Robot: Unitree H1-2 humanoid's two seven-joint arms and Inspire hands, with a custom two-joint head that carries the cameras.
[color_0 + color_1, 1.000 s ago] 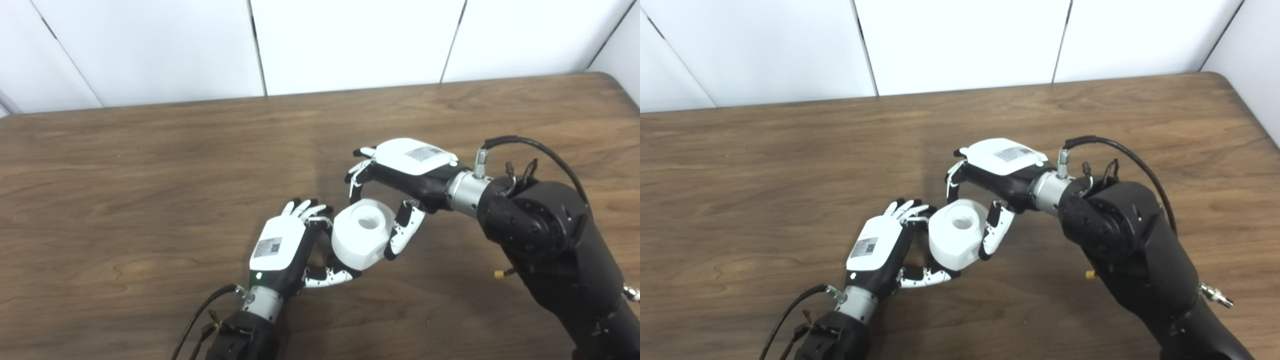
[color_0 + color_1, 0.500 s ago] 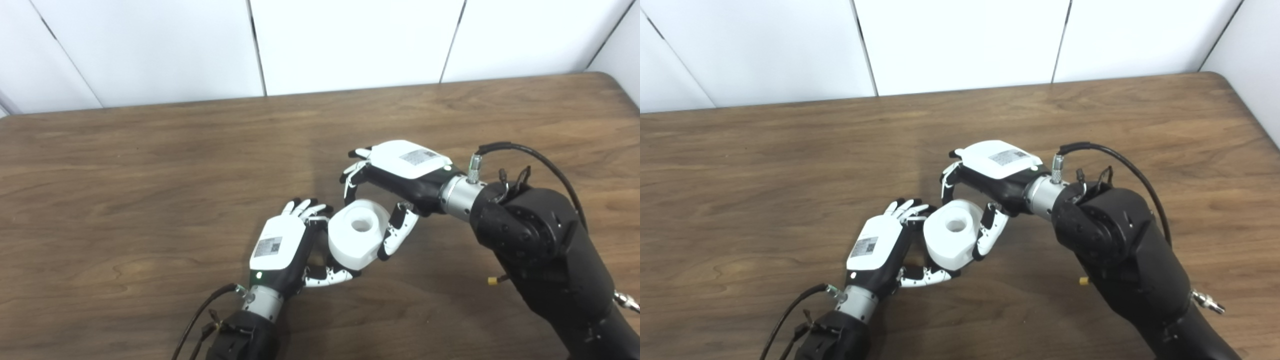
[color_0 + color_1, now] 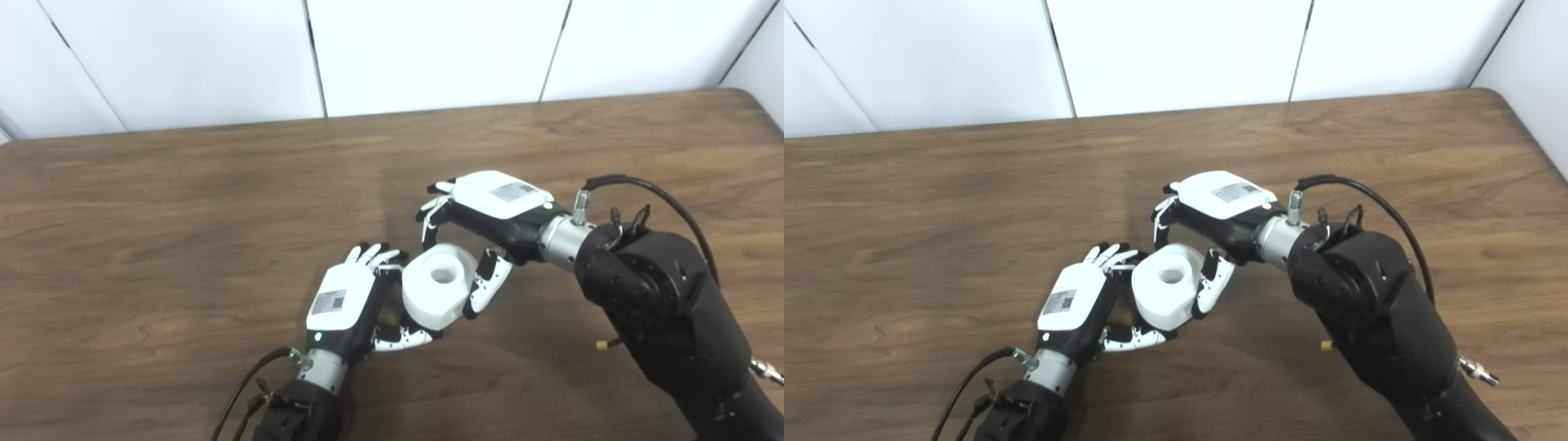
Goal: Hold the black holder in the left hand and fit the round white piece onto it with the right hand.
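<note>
The round white piece [image 3: 436,293], a thick ring with a centre hole, is held off the table by my right hand [image 3: 490,211], fingers on its far side and thumb [image 3: 484,288] on its near right side. It presses against the palm side of my left hand [image 3: 343,300], whose fingers [image 3: 373,254] and thumb [image 3: 404,338] curl around it from the left. No black holder shows between my left palm and the white piece. Both hands also show in the right eye view, left [image 3: 1072,295] and right [image 3: 1222,205].
The brown wooden table [image 3: 184,214] carries nothing else in view. White wall panels stand behind its far edge. The table's right corner [image 3: 750,101] is at the upper right. My bulky right forearm [image 3: 661,294] crosses the lower right.
My right hand has carried the white piece a little to the left, closer into my left hand. My left hand has stayed in place.
</note>
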